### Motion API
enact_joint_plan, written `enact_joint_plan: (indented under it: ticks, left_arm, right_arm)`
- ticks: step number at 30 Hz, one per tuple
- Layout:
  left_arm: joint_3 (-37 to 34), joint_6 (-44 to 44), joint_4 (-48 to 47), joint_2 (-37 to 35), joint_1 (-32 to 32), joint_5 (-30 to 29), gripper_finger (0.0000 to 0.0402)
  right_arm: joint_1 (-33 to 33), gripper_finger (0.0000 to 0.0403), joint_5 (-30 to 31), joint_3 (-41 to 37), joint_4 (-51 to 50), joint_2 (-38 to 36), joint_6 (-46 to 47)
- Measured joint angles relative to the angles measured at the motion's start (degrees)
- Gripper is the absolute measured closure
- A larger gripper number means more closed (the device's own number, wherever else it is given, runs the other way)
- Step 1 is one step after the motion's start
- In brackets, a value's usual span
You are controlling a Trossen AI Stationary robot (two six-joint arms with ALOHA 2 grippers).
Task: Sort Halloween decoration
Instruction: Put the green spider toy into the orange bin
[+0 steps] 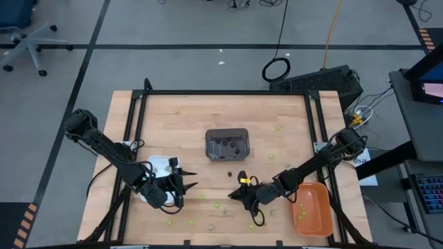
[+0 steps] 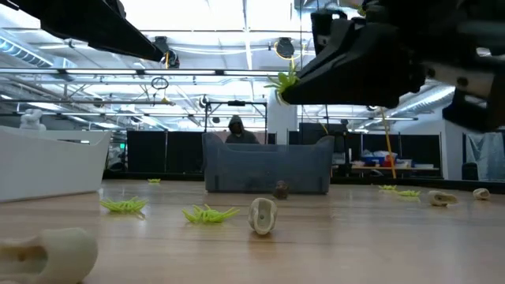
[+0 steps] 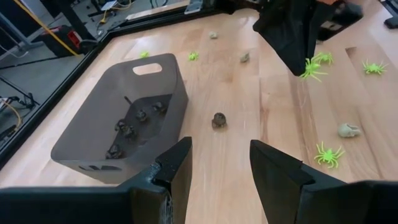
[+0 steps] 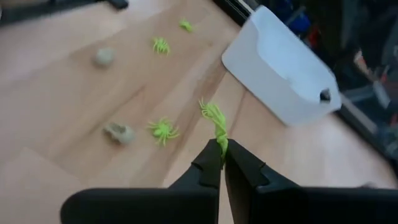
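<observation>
Green spider pinched, lifted clear of the table

My right gripper (image 4: 222,163) has its jaws clamped on a lime-green spider (image 4: 214,121), raised for carrying to the orange tray (image 1: 313,220) on the right; my left gripper (image 3: 217,171) waits with jaws apart near the dark grey tray (image 3: 112,118).

A robotics lab or workshop: a wooden table (image 1: 228,111) framed in black rails, cables (image 1: 277,68) trailing over grey taped floor, an office chair (image 1: 24,41), ceiling trusses (image 2: 197,75) and workbenches behind.
</observation>
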Motion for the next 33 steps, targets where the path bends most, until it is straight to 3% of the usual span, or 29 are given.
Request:
enact_joint_plan:
  ticks: [13,27,33]
  left_arm:
    - [0.0,0.0,0.0,0.0,0.0,0.0,0.0242]
    - [0.0,0.0,-0.1,0.0,0.0,0.0,0.0242]
    - [0.0,0.0,-0.1,0.0,0.0,0.0,0.0242]
  right_arm:
    - [0.0,0.0403,0.0,0.0,0.0,0.0,-21.8]
    - [0.0,0.0403,-0.2,0.0,0.0,0.0,-21.9]
    - [0.0,0.0403,-0.2,0.1,0.0,0.0,-15.2]
